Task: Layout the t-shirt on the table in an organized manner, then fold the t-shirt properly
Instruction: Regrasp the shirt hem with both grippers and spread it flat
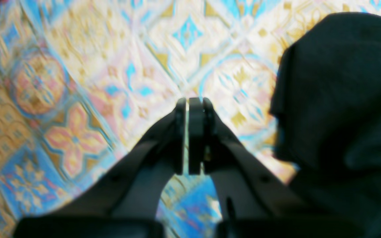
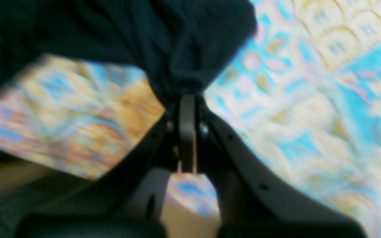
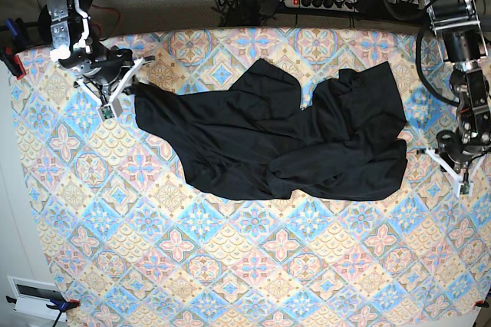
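Patterned in blue, pink, yellow and cream diamonds, the table (image 3: 176, 265) fills nearly the whole base view, with a power strip (image 3: 326, 1) and tangled cables at its near left corner. The t-shirt (image 3: 284, 143) lies on the far half of the table, black and rumpled, spread wide but with folds and overlapping layers across its middle. One stretched corner of it runs out toward the base view's left, near the right gripper (image 3: 132, 85).

In the right wrist view the right gripper (image 2: 187, 99) has its jaws pressed together on nothing, the t-shirt (image 2: 177, 43) lying on the table beyond the fingertips.

On the base view's right, the left gripper (image 3: 430, 150) sits just beside the shirt's edge, over the table. The left wrist view shows the left gripper (image 1: 188, 102) with its pads nearly meeting, only a thin sliver between them and nothing caught there; the t-shirt (image 1: 339, 109) lies off to one side, apart from the fingertips.
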### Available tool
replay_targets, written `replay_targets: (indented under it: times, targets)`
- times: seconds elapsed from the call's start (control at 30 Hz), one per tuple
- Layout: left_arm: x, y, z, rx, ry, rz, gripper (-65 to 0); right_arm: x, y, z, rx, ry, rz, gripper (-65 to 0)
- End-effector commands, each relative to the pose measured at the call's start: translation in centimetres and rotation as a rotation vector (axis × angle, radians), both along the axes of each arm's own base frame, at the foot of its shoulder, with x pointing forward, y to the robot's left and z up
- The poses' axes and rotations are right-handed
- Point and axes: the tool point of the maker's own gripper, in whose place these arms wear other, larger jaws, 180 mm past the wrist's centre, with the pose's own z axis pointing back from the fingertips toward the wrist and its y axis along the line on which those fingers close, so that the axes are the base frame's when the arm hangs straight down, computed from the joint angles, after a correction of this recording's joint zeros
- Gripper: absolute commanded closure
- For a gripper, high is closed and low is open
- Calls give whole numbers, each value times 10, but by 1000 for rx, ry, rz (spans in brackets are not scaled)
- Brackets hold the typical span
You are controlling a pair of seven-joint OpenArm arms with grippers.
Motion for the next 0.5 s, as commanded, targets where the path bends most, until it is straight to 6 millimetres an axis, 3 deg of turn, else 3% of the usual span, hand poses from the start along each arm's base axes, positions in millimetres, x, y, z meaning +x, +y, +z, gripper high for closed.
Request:
replay_targets:
  times: [0.0,0.1,0.2,0.3,0.47]
  targets:
    - [11,-5,23,-1,-57,-28,0,4,-10,6,-53,-20,7,-30]
    - [8,-49,14,-87,-5,-118,-39,-1,-28,2,-180,11,12,-109]
    - [3,-72,6,-147,18,-164,-108,2,-24,2,-188,-9,-2,-185]
    - [-1,-94,-6,-219,26,-180,-182,37,-10,20,-143,-123,-17,-229]
    - [-8,-116,-21,-273,44,-186,-267,86,20,55,-97,-273,49,-232]
